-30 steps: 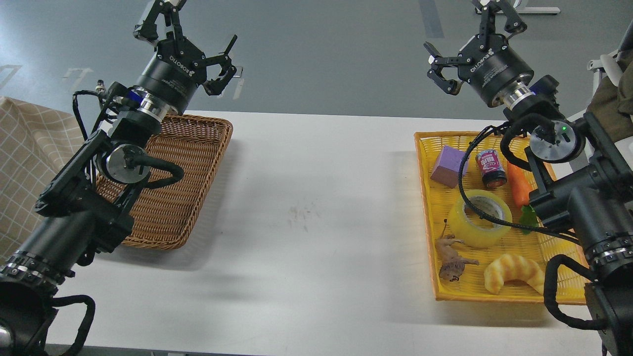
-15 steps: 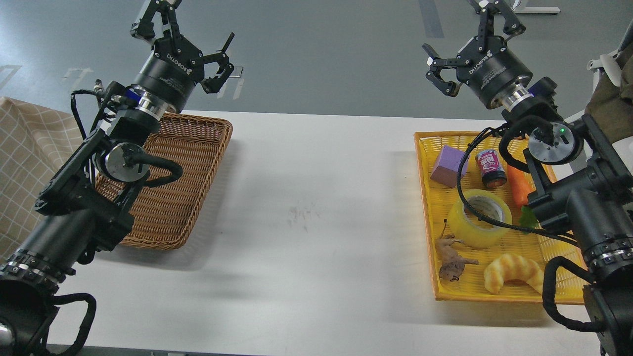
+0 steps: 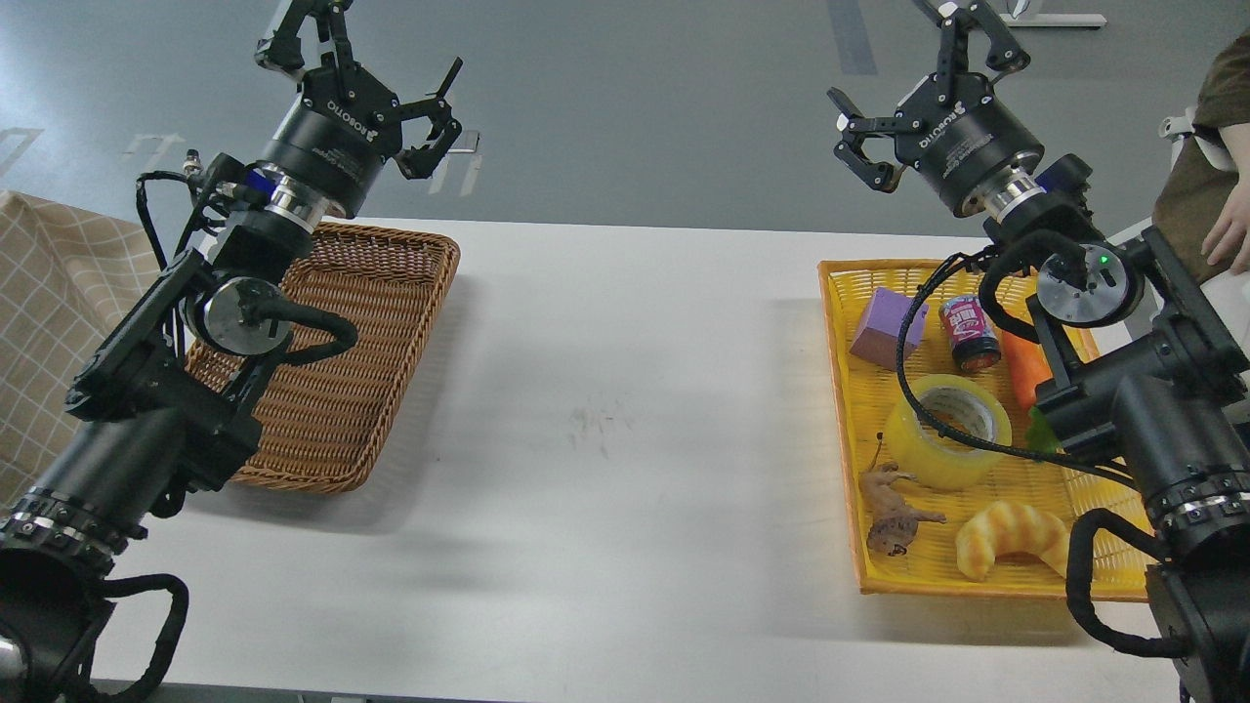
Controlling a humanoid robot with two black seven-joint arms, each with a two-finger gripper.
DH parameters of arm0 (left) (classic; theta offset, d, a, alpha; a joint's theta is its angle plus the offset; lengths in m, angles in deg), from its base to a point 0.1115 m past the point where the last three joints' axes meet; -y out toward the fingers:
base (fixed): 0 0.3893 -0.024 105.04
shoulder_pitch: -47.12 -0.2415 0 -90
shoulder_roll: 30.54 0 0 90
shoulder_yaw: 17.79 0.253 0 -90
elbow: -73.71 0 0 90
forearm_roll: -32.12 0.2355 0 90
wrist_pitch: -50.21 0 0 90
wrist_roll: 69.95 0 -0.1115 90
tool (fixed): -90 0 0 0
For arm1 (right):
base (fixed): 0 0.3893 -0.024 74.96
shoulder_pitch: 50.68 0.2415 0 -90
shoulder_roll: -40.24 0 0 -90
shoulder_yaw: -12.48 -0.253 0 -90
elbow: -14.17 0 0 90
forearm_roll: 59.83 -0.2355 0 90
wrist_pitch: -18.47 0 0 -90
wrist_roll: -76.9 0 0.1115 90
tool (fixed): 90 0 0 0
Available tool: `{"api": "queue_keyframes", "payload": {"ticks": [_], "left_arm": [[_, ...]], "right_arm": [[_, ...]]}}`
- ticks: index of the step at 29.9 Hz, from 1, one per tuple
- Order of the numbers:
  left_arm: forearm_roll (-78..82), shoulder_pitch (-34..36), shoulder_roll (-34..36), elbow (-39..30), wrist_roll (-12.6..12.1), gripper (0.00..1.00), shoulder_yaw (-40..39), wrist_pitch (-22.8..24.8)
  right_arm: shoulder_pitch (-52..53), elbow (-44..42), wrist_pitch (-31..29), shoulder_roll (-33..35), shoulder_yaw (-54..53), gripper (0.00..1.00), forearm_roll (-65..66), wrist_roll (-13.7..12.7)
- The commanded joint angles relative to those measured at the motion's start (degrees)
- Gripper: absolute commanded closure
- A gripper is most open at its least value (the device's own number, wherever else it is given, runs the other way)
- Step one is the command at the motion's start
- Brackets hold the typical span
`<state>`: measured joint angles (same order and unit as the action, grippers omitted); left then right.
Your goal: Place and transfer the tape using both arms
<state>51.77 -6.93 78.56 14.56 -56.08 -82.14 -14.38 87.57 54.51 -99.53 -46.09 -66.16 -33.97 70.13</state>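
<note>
- Head view: the tape (image 3: 945,431) lies flat in the yellow tray (image 3: 842,410) on the right side of the white worktop (image 3: 625,391), ringed by a purple block (image 3: 886,327), a small can (image 3: 969,333), a carrot (image 3: 1027,368), a toy animal (image 3: 894,511) and a croissant (image 3: 1011,538). A black cable from the right arm passes in front of the roll.
- Head view: the right end effector (image 3: 903,83) hangs high above the tray's far edge with its fingers spread and nothing between them; over the last second it has crept slightly to the left, no closer to the roll.
- Head view: the left end effector (image 3: 366,68) is likewise released and empty, raised over the far corner of the brown wicker basket (image 3: 391,322), which holds nothing visible; it has drifted only a little upward.
- Head view: a person's hand (image 3: 1229,234) has come into sight at the right edge, well apart from the tray.
- Head view: nothing in the tray has moved. By the look of it the pick-up has not begun; the right arm would seem due to descend on the tape first, with the hanging cable a possible snag.
</note>
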Motion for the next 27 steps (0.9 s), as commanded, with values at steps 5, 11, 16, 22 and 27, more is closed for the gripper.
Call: {"api": "queue_keyframes", "payload": {"ticks": [5, 11, 16, 22, 27], "left_arm": [[-0.1, 0.0, -0.2, 0.0, 0.6, 0.02, -0.2, 0.4], [-0.1, 0.0, -0.6, 0.0, 0.8, 0.02, -0.2, 0.4], [-0.1, -0.3, -0.6, 0.0, 0.9, 0.02, -0.2, 0.3], [0.0, -0.3, -1.0, 0.0, 3.1, 0.02, -0.4, 0.4], [0.0, 0.0, -1.0, 0.0, 3.2, 0.02, -0.5, 0.5]], "right_arm": [[0.1, 0.1, 0.0, -0.1, 0.0, 0.00, 0.0, 0.0], [0.1, 0.1, 0.0, -0.2, -0.3, 0.00, 0.0, 0.0], [0.0, 0.1, 0.0, -0.2, 0.0, 0.00, -0.1, 0.0], [0.0, 0.1, 0.0, -0.6, 0.0, 0.00, -0.1, 0.0], [-0.2, 0.1, 0.0, -0.6, 0.0, 0.00, -0.1, 0.0]]}}
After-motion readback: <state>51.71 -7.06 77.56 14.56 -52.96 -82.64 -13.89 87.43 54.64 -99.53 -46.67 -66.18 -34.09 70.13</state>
